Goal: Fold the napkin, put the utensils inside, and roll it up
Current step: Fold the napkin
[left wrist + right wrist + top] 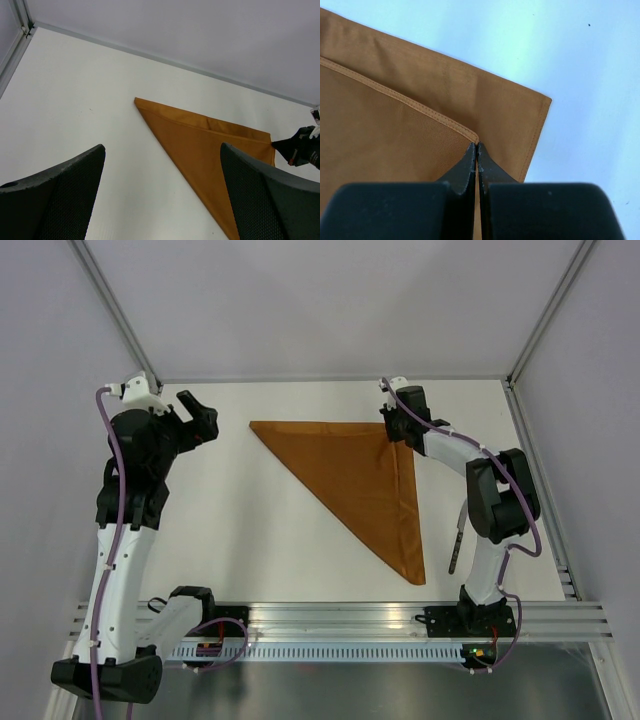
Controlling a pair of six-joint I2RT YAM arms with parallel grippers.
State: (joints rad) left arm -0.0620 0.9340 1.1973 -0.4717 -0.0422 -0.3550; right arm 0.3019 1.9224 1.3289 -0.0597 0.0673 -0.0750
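The rust-orange napkin lies folded into a triangle on the white table, its long edge running from far left to near right. My right gripper is shut on the far right corner of the napkin's top layer. In the right wrist view the jaws pinch that hemmed corner just inside the lower layer's corner. My left gripper is open and empty, above the table left of the napkin's far left tip. A slim grey utensil lies right of the napkin, partly under the right arm.
The right arm's elbow hangs over the table's right side. The metal frame rail runs along the near edge. The back wall edge is close behind the napkin.
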